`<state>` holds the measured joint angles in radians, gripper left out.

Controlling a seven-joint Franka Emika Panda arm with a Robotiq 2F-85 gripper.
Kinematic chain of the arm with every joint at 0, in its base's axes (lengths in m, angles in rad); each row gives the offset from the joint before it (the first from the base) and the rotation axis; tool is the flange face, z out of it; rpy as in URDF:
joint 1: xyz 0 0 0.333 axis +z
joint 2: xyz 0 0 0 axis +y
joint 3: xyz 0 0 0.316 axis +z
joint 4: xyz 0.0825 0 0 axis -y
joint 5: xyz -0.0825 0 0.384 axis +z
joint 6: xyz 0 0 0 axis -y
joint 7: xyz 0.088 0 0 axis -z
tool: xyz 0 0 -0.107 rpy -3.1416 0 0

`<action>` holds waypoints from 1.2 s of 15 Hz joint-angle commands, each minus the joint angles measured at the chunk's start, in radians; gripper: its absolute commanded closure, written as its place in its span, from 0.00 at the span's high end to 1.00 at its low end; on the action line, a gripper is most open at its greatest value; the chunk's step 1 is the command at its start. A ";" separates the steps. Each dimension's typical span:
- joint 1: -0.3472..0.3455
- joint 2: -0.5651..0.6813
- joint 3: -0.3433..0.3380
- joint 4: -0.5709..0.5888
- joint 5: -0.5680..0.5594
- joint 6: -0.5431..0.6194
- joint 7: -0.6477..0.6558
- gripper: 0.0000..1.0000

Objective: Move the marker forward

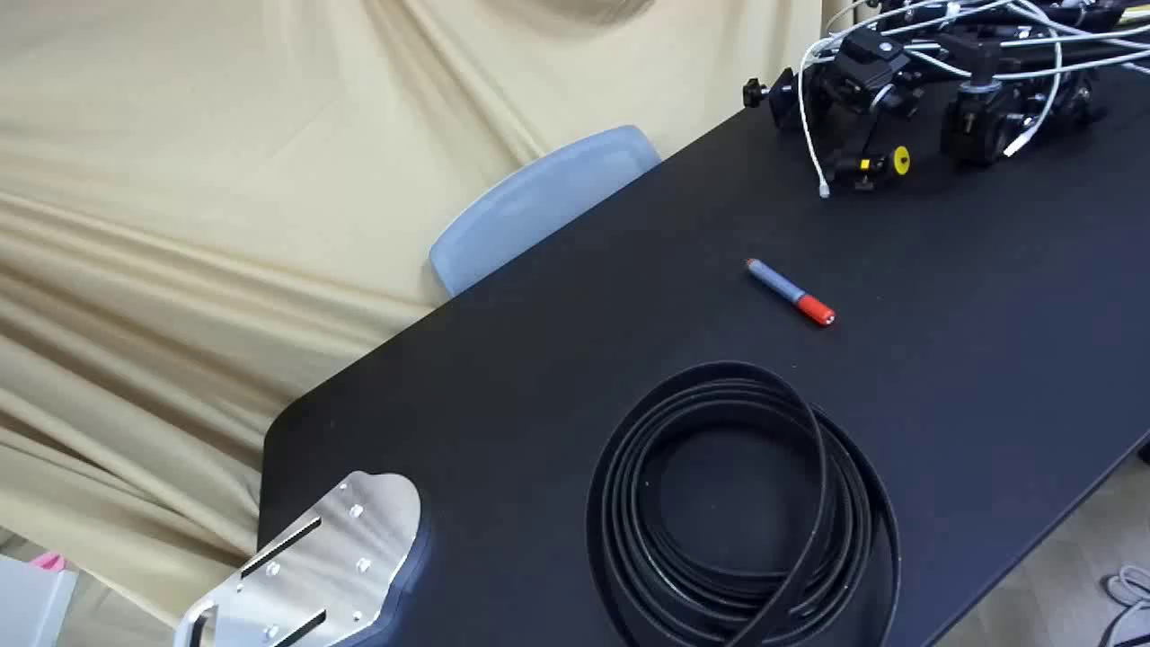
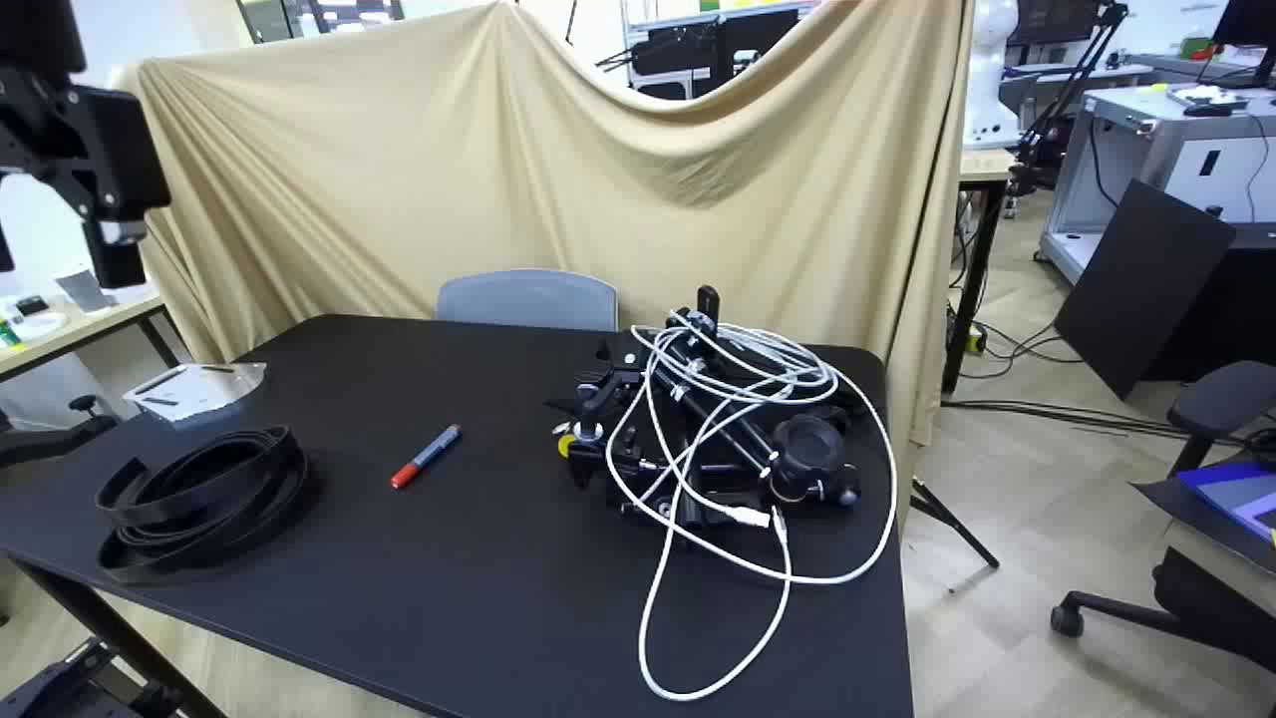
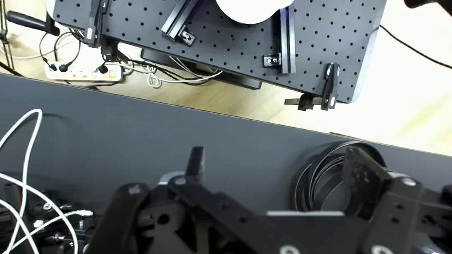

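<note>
The marker is slim, with a blue barrel and a red-orange cap end. It lies flat on the black table, and it shows in both exterior views (image 1: 791,292) (image 2: 426,457). In the wrist view it is out of sight. My gripper (image 3: 275,151) is open in the wrist view, its two black fingers wide apart with nothing between them. In an exterior view the gripper (image 2: 62,257) hangs high at the upper left edge, well above the table and apart from the marker; part of it is cut off.
A large black cable coil (image 1: 620,503) (image 2: 204,499) lies near the marker. It also shows in the wrist view (image 3: 303,190). Camera mounts with white cables (image 1: 871,67) (image 2: 718,419) lie on the marker's far side from the coil. A slotted plate (image 1: 386,512) (image 2: 204,387) lies near a table end.
</note>
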<state>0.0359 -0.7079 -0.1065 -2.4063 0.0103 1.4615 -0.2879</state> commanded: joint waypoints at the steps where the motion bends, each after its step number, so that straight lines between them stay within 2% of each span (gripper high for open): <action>1: -0.001 0.001 0.001 0.002 0.001 0.000 0.000 1.00; 14: -0.001 0.000 0.001 0.002 0.001 0.000 0.000 1.00; 18: -0.006 0.102 -0.003 0.001 -0.028 0.135 -0.009 1.00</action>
<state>0.0337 -0.6897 -0.1065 -2.4115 0.0050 1.5078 -0.2882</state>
